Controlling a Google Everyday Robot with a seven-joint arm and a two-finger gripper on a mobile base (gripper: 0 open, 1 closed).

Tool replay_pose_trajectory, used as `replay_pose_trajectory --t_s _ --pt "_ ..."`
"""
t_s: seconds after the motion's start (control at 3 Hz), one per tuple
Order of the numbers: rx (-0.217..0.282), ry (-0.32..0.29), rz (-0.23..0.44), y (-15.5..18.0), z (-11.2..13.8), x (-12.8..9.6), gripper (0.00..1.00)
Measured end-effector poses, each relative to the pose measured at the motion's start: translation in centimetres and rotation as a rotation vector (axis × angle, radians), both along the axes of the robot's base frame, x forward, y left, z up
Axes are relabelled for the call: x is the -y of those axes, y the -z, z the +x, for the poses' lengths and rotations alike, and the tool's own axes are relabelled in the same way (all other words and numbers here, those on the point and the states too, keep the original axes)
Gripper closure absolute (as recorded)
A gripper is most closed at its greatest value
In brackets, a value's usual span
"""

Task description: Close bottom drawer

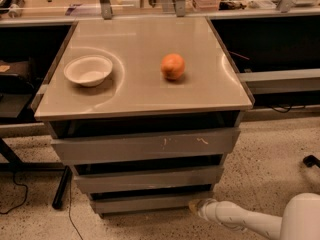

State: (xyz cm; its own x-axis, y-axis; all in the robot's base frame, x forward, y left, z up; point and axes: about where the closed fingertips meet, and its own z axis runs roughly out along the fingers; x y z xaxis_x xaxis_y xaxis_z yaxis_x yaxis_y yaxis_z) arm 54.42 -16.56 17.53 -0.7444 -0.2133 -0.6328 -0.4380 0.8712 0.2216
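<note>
The bottom drawer [150, 202] is the narrowest grey front, lowest of the cabinet's three, near the floor. Its front sits a little behind the middle drawer front [148, 178], with a dark gap above it. The widest front [145, 145], with pale scratch marks, is on top. My gripper [194, 206] is at the end of my white arm [240, 218], low by the floor, at the bottom drawer's right end and seemingly touching it.
A white bowl [88, 69] and an orange [172, 66] sit on the cabinet's beige top [140, 89]. Dark shelving flanks the cabinet on both sides. A black leg [61, 186] and cable [20, 194] lie on the speckled floor at left.
</note>
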Motion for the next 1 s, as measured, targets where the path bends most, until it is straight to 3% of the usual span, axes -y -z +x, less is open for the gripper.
replay_pose_trajectory --t_s 0.33,0.67,1.0 --pt "-0.042 0.032 -0.014 -0.8 -1.6 1.7 1.00" --pt "-0.084 0.293 -0.098 -5.3 -4.1 12.1 1.00" --pt "-0.054 0.379 -0.134 -8.8 -4.3 14.6 0.82"
